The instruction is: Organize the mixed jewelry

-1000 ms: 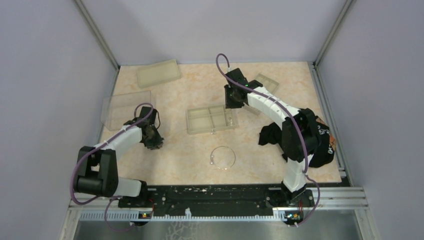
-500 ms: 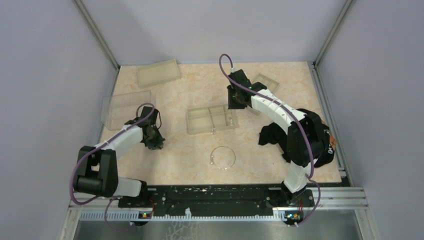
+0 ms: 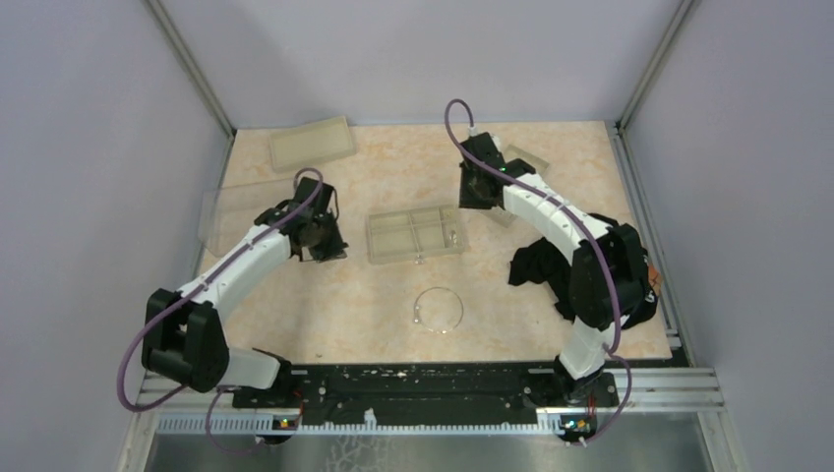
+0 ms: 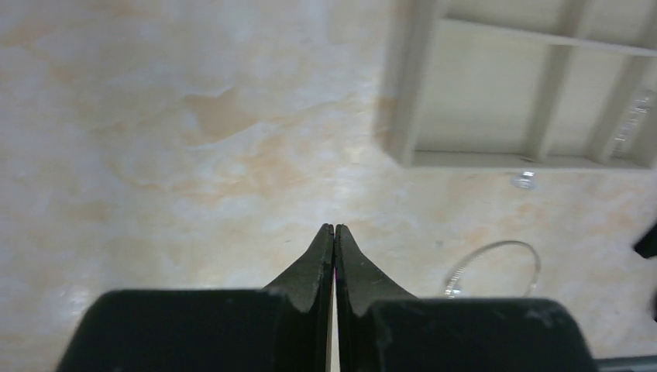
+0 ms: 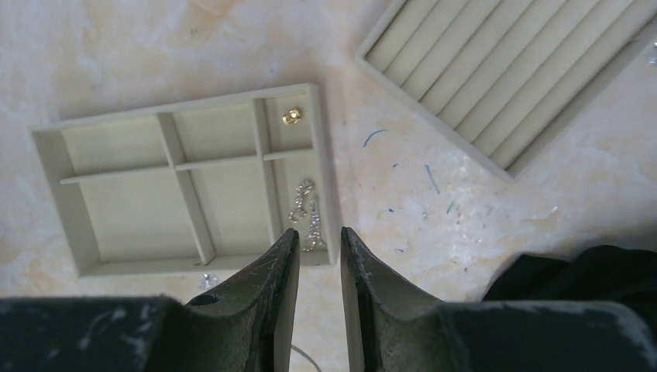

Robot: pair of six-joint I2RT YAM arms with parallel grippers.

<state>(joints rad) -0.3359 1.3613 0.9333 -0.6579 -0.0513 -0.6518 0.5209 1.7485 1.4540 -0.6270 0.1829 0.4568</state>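
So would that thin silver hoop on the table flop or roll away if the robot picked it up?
The hoop makes a neat circle lying flat, so it's probably springy wire, not floppy chain. It looks very thin, so likely light and easy to bend if squeezed. Flat on the table, it probably won't roll, but might slide when nudged.

Top view: I get even, diffuse overhead light. The tabletop (image 3: 374, 295) is bright with only faint soft shadows, and there's a mottled sheen on the metal sheet (image 3: 433, 452) at the near edge. Focus is fine, but small bits lack detail.

Left wrist view is soft and washed out. There's a pale glare patch on the near left. The left gripper (image 4: 334, 229) is a near-black blurred silhouette and the wire hoop (image 4: 500, 242) is hazy.

Right wrist view is crisper, with clear compartment tray (image 5: 178, 107) edges and table specks. The right gripper (image 5: 319, 234) is out of focus by the lens. The black cloth (image 5: 589, 271) is crushed, no detail.
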